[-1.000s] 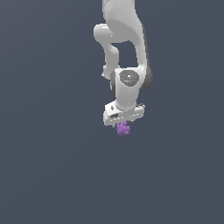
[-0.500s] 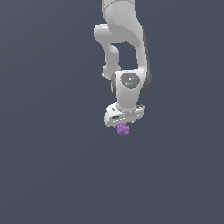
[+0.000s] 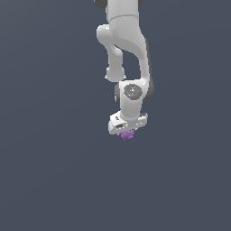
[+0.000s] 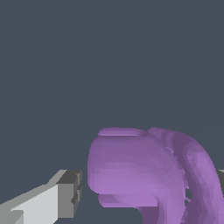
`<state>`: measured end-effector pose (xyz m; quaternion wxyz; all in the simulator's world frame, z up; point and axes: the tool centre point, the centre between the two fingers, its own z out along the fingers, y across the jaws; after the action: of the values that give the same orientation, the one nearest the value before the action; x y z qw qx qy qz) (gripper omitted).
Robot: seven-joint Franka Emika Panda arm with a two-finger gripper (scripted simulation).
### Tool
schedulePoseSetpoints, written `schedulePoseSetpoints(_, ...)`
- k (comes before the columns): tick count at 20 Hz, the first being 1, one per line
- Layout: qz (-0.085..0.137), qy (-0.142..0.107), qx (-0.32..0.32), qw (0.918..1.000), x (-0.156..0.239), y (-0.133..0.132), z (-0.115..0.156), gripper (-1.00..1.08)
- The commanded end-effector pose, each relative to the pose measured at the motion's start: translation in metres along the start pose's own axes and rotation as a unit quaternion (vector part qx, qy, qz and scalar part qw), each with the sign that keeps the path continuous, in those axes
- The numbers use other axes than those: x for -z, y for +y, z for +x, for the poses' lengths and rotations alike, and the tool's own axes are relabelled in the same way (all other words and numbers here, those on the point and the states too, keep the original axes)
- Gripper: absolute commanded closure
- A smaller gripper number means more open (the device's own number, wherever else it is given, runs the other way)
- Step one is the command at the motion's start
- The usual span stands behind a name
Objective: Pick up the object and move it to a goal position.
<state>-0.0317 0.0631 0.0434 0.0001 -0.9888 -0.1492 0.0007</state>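
My arm [image 3: 128, 49] hung down over a plain dark ground, wrist bent, and my gripper [image 3: 127, 127] sat at its lower end. Just under my jaws, between them, was the purple object [image 3: 128, 134]. In the wrist view the object [image 4: 146, 175] filled the space between my fingers, with one grey pad [image 4: 70, 193] just beside it (a thin gap showed there; the other finger was barely visible at the frame's edge). So I could not tell whether my jaws were clamped on it. The pick looked near done or done; no goal marker showed, so the carry remained.
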Motion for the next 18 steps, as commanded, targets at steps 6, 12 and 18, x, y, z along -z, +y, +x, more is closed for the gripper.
schedulePoseSetpoints(6, 0.000, 0.001, 0.000, 1.0000, -0.0038, 0.0002, 0.0010, 1.08)
schedulePoseSetpoints(12, 0.000, 0.001, 0.000, 1.0000, -0.0038, 0.0002, 0.0010, 1.08)
schedulePoseSetpoints(18, -0.001, 0.010, 0.005, 0.9999, 0.0022, 0.0036, 0.0064, 1.08)
